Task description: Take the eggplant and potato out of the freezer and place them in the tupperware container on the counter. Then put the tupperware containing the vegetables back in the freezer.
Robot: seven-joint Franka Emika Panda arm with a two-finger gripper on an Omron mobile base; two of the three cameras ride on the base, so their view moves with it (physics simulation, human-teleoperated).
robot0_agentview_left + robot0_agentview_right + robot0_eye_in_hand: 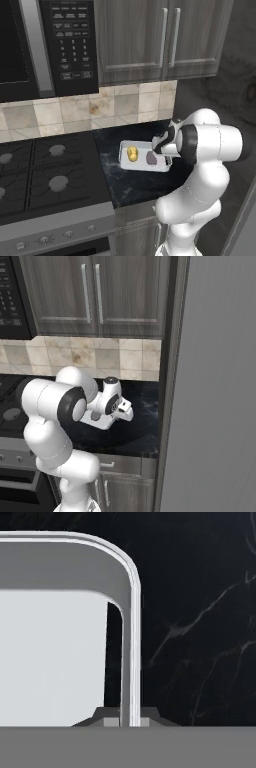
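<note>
Tupperware container (pixel 142 162): shallow pale tray lying flat on the counter (pixel 127 182), just right of the stovetop (pixel 45 175), with the potato (pixel 132 153) and the eggplant (pixel 151 158) inside it, side by side.
Handling: likely a stiff, light, smooth plastic; the load is loose and could roll if the tray tips, so it should be carried level.
Where to hold: the thin raised rim on the side nearest the arm looks like the only pinchable edge.
Gripper (pixel 130 722): clamped on the tray's rim, a finger on each side of the wall.
Left base view: shows both vegetables in the tray.
Right base view: arm covers the potato, but the eggplant shows in the tray; the freezer (pixel 215 386) door stands close at the right.
Hand view: close look at the rim between the fingers.
</note>
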